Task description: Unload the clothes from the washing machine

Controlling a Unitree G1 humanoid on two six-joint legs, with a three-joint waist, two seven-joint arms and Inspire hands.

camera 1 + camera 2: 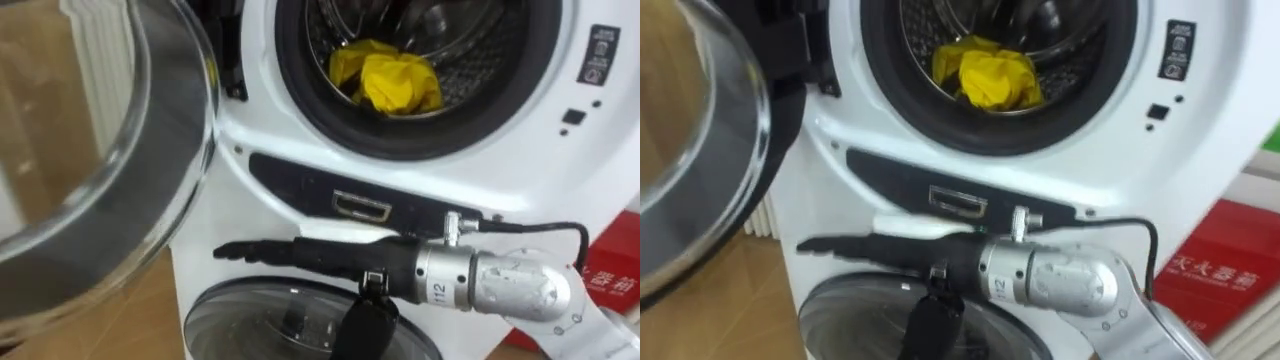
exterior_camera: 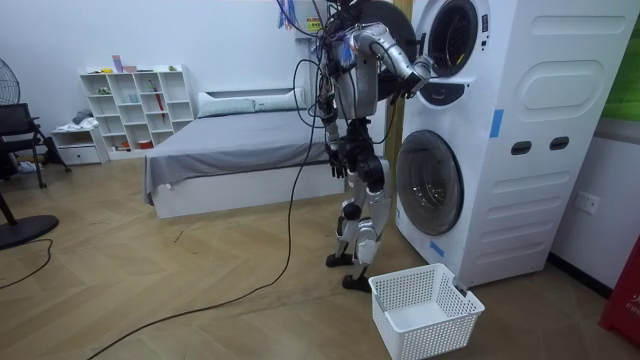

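A yellow cloth [image 1: 390,80] lies bunched at the front of the upper washing machine's drum [image 1: 440,40], just inside the dark door ring. My right hand [image 1: 330,258] is open, its fingers stretched out flat and pointing left. It hovers below the drum opening, in front of the dark panel [image 1: 360,205], and holds nothing. In the room view I stand facing the stacked machines with the right hand [image 2: 420,72] raised to the upper one. My left hand [image 2: 337,152] hangs by my hip there.
The upper machine's round glass door [image 1: 100,150] stands swung open on my left. The lower machine's door [image 1: 300,320] is shut beneath my hand. A white laundry basket [image 2: 425,310] sits on the floor by my feet. A red box [image 1: 615,280] stands to the right.
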